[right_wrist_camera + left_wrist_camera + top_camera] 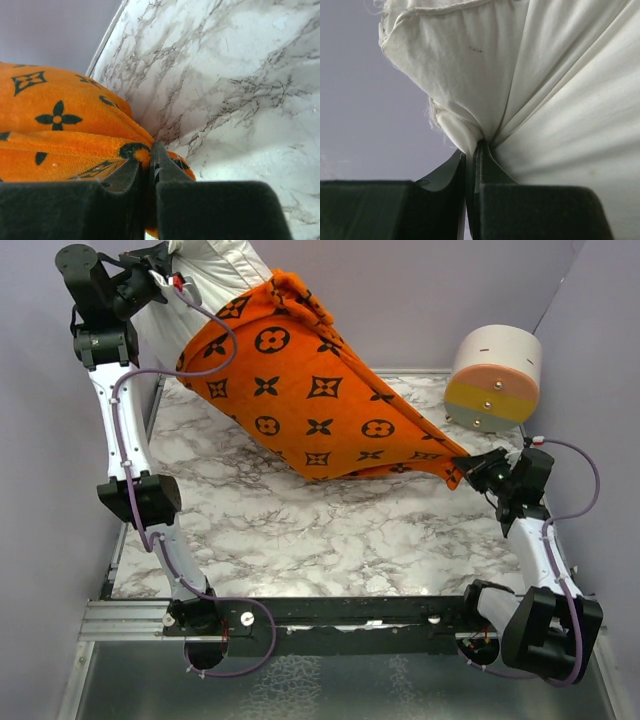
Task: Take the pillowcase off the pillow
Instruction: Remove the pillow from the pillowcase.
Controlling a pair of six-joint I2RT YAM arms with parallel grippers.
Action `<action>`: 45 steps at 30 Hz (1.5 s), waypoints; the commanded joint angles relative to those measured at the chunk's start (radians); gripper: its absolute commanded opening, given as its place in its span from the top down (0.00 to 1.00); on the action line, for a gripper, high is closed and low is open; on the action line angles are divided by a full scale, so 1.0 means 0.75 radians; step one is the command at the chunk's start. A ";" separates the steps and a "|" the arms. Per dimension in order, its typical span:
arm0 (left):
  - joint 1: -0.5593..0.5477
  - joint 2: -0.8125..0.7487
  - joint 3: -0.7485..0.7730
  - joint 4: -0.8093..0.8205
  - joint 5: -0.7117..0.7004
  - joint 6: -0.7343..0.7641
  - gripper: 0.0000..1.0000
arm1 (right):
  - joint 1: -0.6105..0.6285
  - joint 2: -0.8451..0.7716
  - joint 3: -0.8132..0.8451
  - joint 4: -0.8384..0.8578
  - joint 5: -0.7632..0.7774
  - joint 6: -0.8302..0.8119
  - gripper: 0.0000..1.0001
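Two grippers clenched: L gripper on white pillow, R gripper on orange pillowcase corner; marble surface below, lilac-grey walls, cylinder rear-right.

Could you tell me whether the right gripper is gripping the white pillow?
No, the right gripper is shut on a corner of the orange pillowcase.

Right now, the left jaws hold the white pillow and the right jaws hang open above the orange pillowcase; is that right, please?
Not quite: the right jaws are shut on a corner of the orange pillowcase, as the right wrist view shows. The left jaws hold the pillow.
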 commanded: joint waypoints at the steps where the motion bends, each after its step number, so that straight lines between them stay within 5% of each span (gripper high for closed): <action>1: 0.393 -0.062 0.176 0.876 -0.578 0.137 1.00 | -0.236 0.056 -0.077 -0.425 0.523 0.065 0.99; 11: 0.480 -0.009 0.197 0.924 -0.556 0.062 1.00 | -0.322 0.092 -0.018 -0.477 0.500 0.142 0.99; 13: 0.481 -0.055 0.192 0.826 -0.537 -0.111 1.00 | -0.320 0.098 -0.024 -0.396 0.395 0.104 0.99; 16: 0.478 -0.289 0.085 0.451 -0.196 -0.614 1.00 | -0.262 0.086 -0.052 -0.223 0.268 0.035 0.99; 18: 0.440 -0.500 -0.194 0.421 0.066 -0.964 0.87 | -0.204 0.062 -0.061 -0.191 0.302 0.021 0.99; 19: 0.370 -0.614 -0.405 0.438 0.129 -1.068 0.70 | -0.195 0.049 -0.064 -0.187 0.305 0.013 0.95; 21: 0.081 -0.801 -0.715 0.195 0.095 -0.886 0.32 | -0.192 0.036 -0.044 -0.211 0.307 -0.018 0.58; 23: -0.206 -0.870 -0.891 -0.126 -0.077 -0.672 0.19 | -0.175 0.017 0.014 -0.280 0.353 -0.066 0.27; 26: -0.423 -0.816 -1.014 -0.275 -0.331 -0.795 0.09 | -0.131 -0.010 0.160 -0.410 0.460 -0.134 0.15; 27: -0.445 -0.770 -1.019 -0.282 -0.368 -0.906 0.02 | -0.118 -0.019 0.204 -0.452 0.496 -0.139 0.13; 32: -0.464 -0.503 -0.873 -0.321 -0.421 -1.220 0.01 | -0.097 -0.041 0.333 -0.520 0.544 -0.148 0.11; 38: -0.450 0.051 -0.238 -0.701 -0.335 -1.433 0.01 | -0.097 -0.053 0.373 -0.523 0.514 -0.147 0.08; 45: -0.410 0.375 -0.083 -0.597 -0.313 -1.535 0.01 | -0.097 -0.122 0.196 -0.471 0.397 -0.102 0.06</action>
